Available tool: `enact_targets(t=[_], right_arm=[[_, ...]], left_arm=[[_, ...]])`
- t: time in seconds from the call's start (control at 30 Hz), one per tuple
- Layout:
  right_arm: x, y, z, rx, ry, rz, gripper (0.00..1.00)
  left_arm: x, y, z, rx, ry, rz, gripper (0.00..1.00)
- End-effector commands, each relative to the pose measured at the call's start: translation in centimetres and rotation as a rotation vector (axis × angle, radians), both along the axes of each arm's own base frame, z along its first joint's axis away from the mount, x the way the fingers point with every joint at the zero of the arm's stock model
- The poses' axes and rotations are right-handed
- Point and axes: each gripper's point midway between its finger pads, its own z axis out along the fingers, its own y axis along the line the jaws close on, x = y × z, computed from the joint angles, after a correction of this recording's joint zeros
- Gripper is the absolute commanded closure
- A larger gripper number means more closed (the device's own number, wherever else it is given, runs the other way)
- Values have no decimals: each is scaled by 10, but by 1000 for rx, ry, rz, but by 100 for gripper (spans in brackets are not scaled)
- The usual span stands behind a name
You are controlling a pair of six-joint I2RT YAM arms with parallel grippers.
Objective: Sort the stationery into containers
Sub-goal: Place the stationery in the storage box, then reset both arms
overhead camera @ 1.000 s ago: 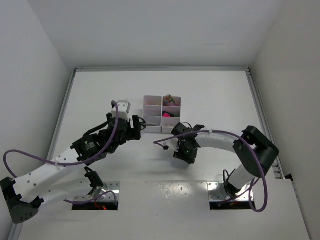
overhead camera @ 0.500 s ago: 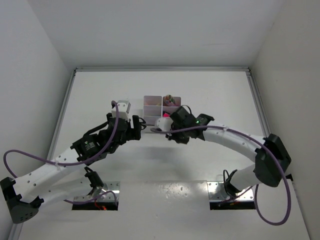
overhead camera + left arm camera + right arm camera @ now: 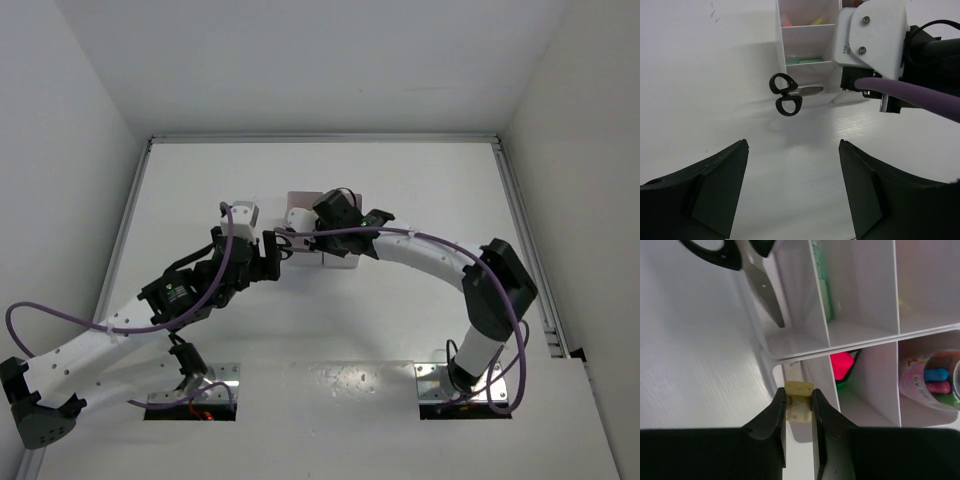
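Pinching a small, speckled beige eraser [image 3: 799,407] block between smooth black fingers [image 3: 771,417], the right gripper [image 3: 799,396] hangs at the rim of the glossy white square-celled organizer tray [image 3: 896,300], steel-bladed black-handled scissors [image 3: 764,292] alongside, while the left gripper [image 3: 792,146] gapes wide.

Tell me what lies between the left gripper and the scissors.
Only bare white table. The left wrist view shows nothing between the open left gripper and the scissors.

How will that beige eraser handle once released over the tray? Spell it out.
The eraser is a small block, so probably light and unlikely to roll. Pinched between the right fingers, it shows no squashing, so likely fairly firm.
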Motion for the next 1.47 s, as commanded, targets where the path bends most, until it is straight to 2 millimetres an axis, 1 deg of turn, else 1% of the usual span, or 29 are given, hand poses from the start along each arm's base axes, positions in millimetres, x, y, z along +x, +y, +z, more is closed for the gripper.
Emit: enact_targets(t=[0.0,0.03,0.13,0.23,0.33,0.43,0.47,0.57,0.67,0.7,0.73,0.8,0.83,0.87,0.93,0.97,1.0,1.03,1.07,1.13,1.17,1.2,1.23,1.27,1.3,1.33,1.37,1.4,1.43], right_arm=[[29,0,18,18,-119,-59,100],[29,0,12,8,-110,-59,100],[36,-2,11,7,-123,-77,100],[34,-4,6,-6,-111,-76,100],[33,-10,-6,-33,-78,-90,94],[31,-12,-11,-44,-61,-97,76],[31,-12,-11,-44,-61,-97,65],[30,-18,-16,-54,-44,-112,55],[29,-16,-7,-27,-51,-115,52],[26,-16,-8,-22,-34,-118,51],[29,-19,2,-4,-51,-127,51],[24,-20,10,6,-39,-129,51],[23,-18,19,30,-42,-129,51],[21,-20,36,55,-65,-130,51],[16,-22,57,112,-75,-165,41],[11,-27,60,127,-74,-178,36],[5,-31,86,193,-105,-197,13],[0,-37,95,220,-118,-221,0],[-6,-45,97,245,-123,-257,0],[-17,-53,116,348,-125,-329,0],[-27,-65,130,419,-150,-375,0],[-28,-73,140,482,-178,-436,0],[-31,-87,137,500,-196,-506,0],[-38,-99,159,565,-252,-515,0],[-38,-108,167,592,-298,-542,0],[-38,-120,171,589,-352,-571,0],[-39,-132,160,565,-391,-595,0],[-40,-150,172,594,-460,-656,0],[-41,-159,167,578,-491,-671,0]], left_arm=[[1,-3,20,-59,-35,2,21],[1,-3,20,-59,-35,2,21],[1,-3,20,-59,-35,2,21],[1,-3,20,-59,-35,2,21],[1,-3,20,-59,-35,2,21],[1,-3,20,-59,-35,2,21],[1,-3,20,-59,-35,2,21],[1,-3,20,-59,-35,2,21],[1,-3,20,-59,-35,2,21],[1,-3,20,-59,-35,2,21],[1,-3,20,-59,-35,2,21],[0,0,25,-75,-49,2,21],[0,-1,30,-84,-55,2,21],[-2,1,34,-98,-67,2,20],[-5,4,55,-153,-118,-12,19],[-7,5,61,-175,-135,-13,14],[-8,6,68,-197,-154,-13,12],[-9,14,79,-219,-183,10,7],[-8,17,84,-224,-194,24,0],[-6,21,90,-230,-209,46,0],[-3,21,90,-210,-210,56,0],[3,17,89,-192,-198,65,0],[6,16,88,-179,-194,74,0],[9,13,90,-166,-192,71,0],[15,8,79,-128,-168,79,0],[17,5,80,-124,-165,79,0],[20,1,83,-127,-167,79,0],[24,-1,80,-118,-165,87,0],[28,-7,78,-117,-164,87,0]])
